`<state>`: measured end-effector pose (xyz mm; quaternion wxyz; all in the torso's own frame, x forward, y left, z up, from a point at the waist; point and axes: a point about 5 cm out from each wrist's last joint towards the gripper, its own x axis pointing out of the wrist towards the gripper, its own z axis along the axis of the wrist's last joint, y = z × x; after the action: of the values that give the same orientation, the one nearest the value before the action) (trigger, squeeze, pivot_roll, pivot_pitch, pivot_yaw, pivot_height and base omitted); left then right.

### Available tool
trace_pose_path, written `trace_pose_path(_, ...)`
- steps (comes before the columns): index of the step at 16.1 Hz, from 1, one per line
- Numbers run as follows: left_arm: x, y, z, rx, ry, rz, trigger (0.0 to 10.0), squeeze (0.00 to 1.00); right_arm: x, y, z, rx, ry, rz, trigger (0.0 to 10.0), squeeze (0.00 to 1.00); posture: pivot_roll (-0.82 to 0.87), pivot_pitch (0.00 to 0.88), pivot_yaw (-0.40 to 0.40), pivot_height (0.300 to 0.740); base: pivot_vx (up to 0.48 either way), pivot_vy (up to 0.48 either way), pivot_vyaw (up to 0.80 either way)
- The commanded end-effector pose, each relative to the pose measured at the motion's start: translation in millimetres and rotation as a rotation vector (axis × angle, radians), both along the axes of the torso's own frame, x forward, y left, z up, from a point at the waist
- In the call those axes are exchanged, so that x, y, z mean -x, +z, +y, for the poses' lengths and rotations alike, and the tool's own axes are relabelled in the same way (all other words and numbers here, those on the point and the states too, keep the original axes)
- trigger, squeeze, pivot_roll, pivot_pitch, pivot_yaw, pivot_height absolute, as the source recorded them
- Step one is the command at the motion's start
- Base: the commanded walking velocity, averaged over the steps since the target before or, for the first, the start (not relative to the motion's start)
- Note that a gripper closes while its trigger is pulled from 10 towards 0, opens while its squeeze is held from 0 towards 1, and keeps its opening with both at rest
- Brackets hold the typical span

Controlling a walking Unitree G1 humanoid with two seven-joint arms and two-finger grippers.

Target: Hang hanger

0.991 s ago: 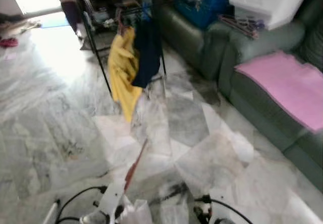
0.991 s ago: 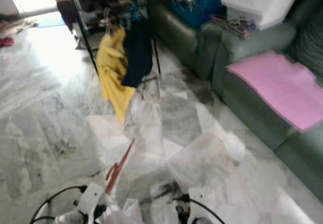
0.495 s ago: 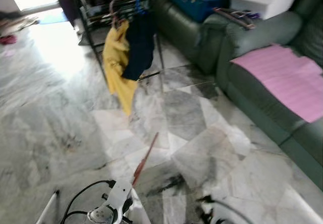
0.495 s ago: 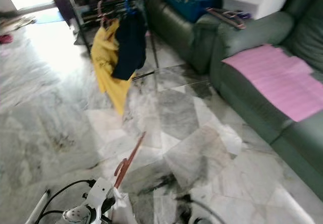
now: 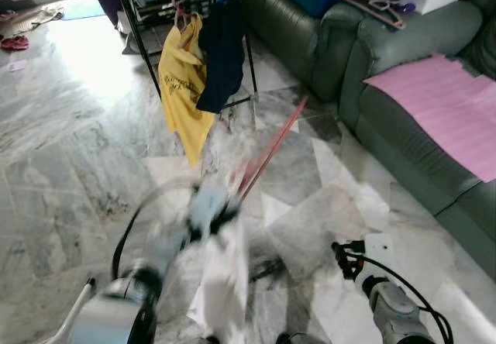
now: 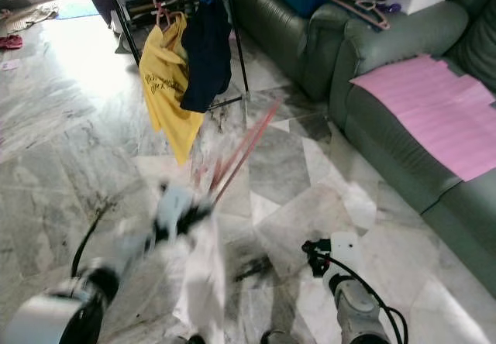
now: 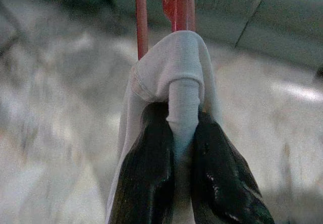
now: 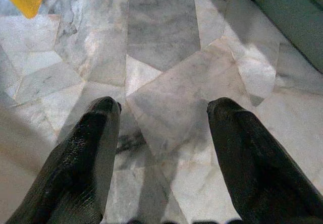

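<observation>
Left arm just swung up, hanger raised toward the rack.
Left gripper (image 7: 182, 133) pinches white cloth (image 7: 166, 77) on red hanger (image 5: 267, 152); right gripper (image 8: 164, 108) spread, empty. Rack (image 5: 136, 18) well ahead.

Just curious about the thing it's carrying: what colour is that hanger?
Red: the hanger shows best in the left wrist view, under a white garment.

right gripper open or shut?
Open. In the right wrist view the two black fingers stand wide apart with bare marble floor between them, holding nothing. The right gripper is held high over the floor.
</observation>
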<state>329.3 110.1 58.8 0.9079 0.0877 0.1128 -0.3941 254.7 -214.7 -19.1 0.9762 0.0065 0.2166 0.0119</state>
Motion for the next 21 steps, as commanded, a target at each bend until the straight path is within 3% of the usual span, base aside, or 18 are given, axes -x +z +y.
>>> trace_pose_path(1, -7.2, 16.4, -6.7, 0.051, -0.027, -0.069, 10.0, 0.00, 0.3, 1.3, -2.6, 0.003, -0.015, -0.016, 10.0, 0.00, -0.16, 0.170, 0.059, 0.740, 0.000, 0.000, 0.00)
trace_pose_path(5, -11.8, 40.4, -32.1, 0.150, -0.107, -0.158, 10.0, 0.00, 3.6, -2.1, 8.3, 0.008, 0.024, -0.017, 10.0, 0.00, -0.17, 0.173, 0.059, 0.740, 0.000, 0.000, 0.00)
trace_pose_path(7, -5.6, 49.0, -40.6, 0.176, -0.246, -0.189, 10.0, 0.00, 3.4, -1.2, 13.0, 0.009, 0.097, -0.023, 10.0, 0.00, -0.17, 0.173, 0.059, 0.740, 0.000, 0.000, 0.00)
trace_pose_path(12, -5.3, 59.6, -20.7, 0.083, -0.450, -0.182, 10.0, 0.00, -1.6, 17.2, -1.8, -0.018, 0.292, -0.089, 10.0, 0.00, -0.17, 0.186, 0.058, 0.740, 0.000, 0.000, 0.00)
trace_pose_path(15, -7.9, 74.7, -17.1, 0.049, -0.571, -0.198, 10.0, 0.00, -2.3, 28.7, 2.4, -0.086, 0.473, -0.117, 10.0, 0.00, -0.17, 0.193, 0.067, 0.740, 0.000, 0.000, 0.00)
trace_pose_path(18, -5.4, 79.6, -20.1, 0.009, -0.663, -0.213, 10.0, 0.00, -7.4, 37.3, 3.3, -0.085, 0.518, -0.143, 10.0, 0.00, -0.17, 0.195, 0.074, 0.740, 0.000, 0.000, 0.00)
trace_pose_path(21, 0.4, 86.2, -28.9, 0.040, -0.761, -0.229, 10.0, 0.00, -17.7, 50.5, -5.5, -0.060, 0.498, -0.179, 10.0, 0.00, -0.17, 0.199, 0.080, 0.740, 0.000, 0.000, 0.00)
